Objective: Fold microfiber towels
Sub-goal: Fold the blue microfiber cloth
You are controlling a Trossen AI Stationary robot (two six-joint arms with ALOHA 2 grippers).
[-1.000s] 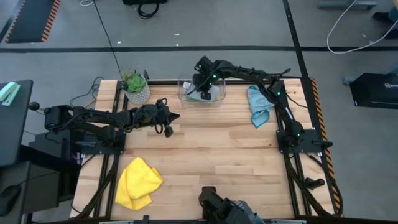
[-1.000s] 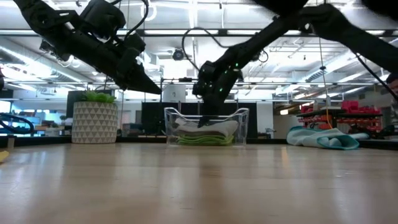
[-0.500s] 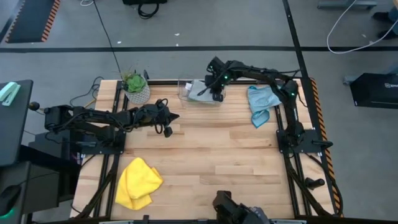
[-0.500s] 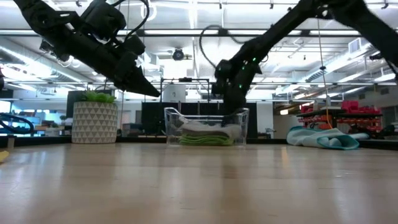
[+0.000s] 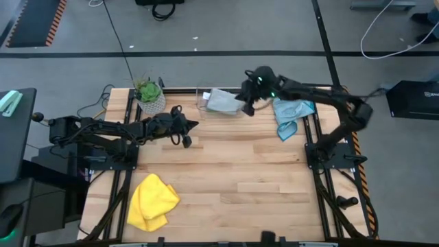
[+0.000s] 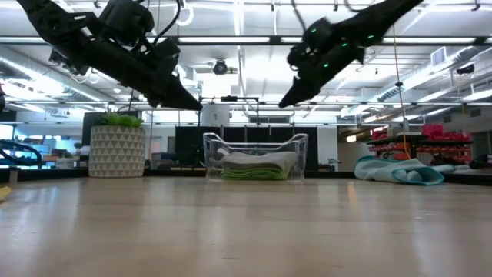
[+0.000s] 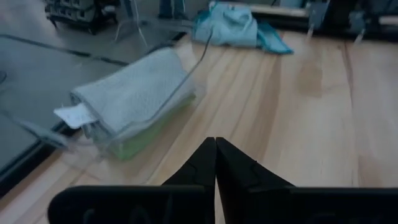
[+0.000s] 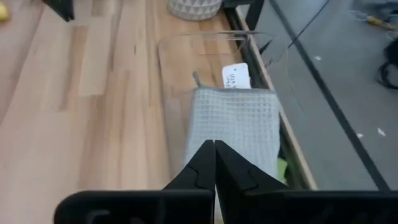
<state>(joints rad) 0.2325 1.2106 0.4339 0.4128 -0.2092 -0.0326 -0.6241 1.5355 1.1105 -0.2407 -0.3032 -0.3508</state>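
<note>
A folded pale grey towel [image 5: 221,101] lies on a folded green towel [image 6: 250,174] inside the clear bin [image 6: 301,158] at the table's far edge. A light blue towel [image 5: 288,113] lies crumpled at the far right. A yellow towel [image 5: 152,201] lies bunched at the near left. My right gripper [image 5: 240,97] hangs shut and empty above the bin's right end, its fingers slanting down toward the grey towel [image 8: 233,134]. My left gripper [image 5: 196,124] hovers shut and empty left of the table's middle, pointing right across it.
A leafy plant in a white patterned pot [image 5: 149,97] stands at the far left corner, next to the bin. Bare wooden tabletop [image 5: 240,171] stretches across the middle and the near right. The arms' metal base frames line the left and right edges.
My right gripper has risen out of the bin and drawn back toward the table's right edge, tipping nearer to level, its fingers shut throughout. The grey towel stays folded in the bin.
</note>
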